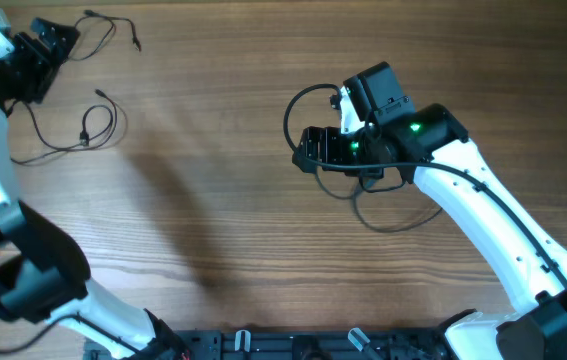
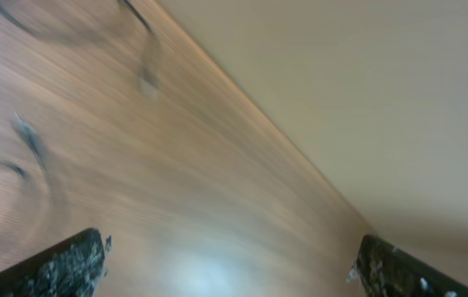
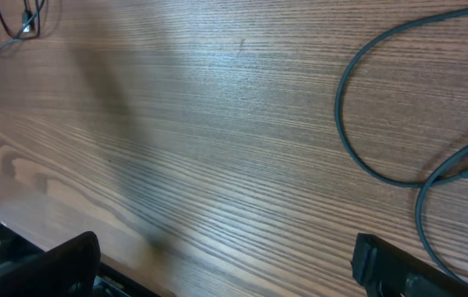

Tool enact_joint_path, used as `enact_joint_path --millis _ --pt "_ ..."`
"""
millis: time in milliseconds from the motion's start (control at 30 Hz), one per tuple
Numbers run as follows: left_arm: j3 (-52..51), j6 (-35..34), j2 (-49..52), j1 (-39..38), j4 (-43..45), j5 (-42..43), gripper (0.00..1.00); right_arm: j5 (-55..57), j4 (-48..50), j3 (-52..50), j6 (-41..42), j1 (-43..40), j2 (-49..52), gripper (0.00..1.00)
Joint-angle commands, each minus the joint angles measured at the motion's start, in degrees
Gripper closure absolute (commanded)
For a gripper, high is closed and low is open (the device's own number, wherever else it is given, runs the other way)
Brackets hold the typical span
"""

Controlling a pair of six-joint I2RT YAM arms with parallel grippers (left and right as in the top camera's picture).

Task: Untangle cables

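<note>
A thin black cable (image 1: 83,135) lies in loose loops at the table's far left, with another stretch (image 1: 108,25) near the top edge. A thicker dark cable (image 1: 298,100) lies in loops on the table beneath the right gripper. My left gripper (image 1: 48,45) is over the top-left corner beside the thin cable; in the blurred left wrist view its fingers (image 2: 229,256) are wide apart and empty. My right gripper (image 1: 308,150) is open and empty (image 3: 225,247), with the thick cable (image 3: 353,124) to its right and the thin cable (image 3: 19,25) far off.
The wooden table (image 1: 213,200) is bare between the two cables. Its far edge and a beige wall (image 2: 366,99) show in the left wrist view. The table's near edge (image 3: 19,231) shows in the right wrist view. The arm bases (image 1: 293,345) stand at the front.
</note>
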Motion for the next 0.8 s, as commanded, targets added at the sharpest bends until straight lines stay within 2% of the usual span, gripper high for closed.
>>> enact_joint_path --millis 0,67,167,233,400,500,767 --pt "-0.5 -1.5 0.4 -3.0 -12.0 10.9 0.00 0.8 0.1 -0.3 -0.9 0.4 1.0 0.00" --pt "-0.7 5.0 0.5 -4.8 -19.3 11.0 0.00 1.4 0.0 -0.3 -0.9 0.3 1.0 0.00" --pt "-0.8 17.9 0.5 -8.4 -30.6 11.0 0.11 1.9 -0.7 -0.3 -1.0 0.3 1.0 0.00" --pt "-0.8 24.0 0.5 -12.6 -36.3 11.0 0.11 1.8 -2.5 -0.3 -0.8 0.3 1.0 0.00" --pt "-0.8 24.9 0.5 -21.7 -38.6 10.4 0.00 1.9 -5.7 -0.3 -0.9 -1.3 0.6 0.00" --pt "-0.8 24.6 0.5 -26.3 -38.8 9.7 0.00 2.0 -7.9 -0.3 -0.9 -4.6 -0.7 0.00" --pt "-0.9 24.4 0.2 -36.3 -42.6 3.7 0.00 2.1 -17.6 -0.3 -6.9 -22.4 -7.5 0.00"
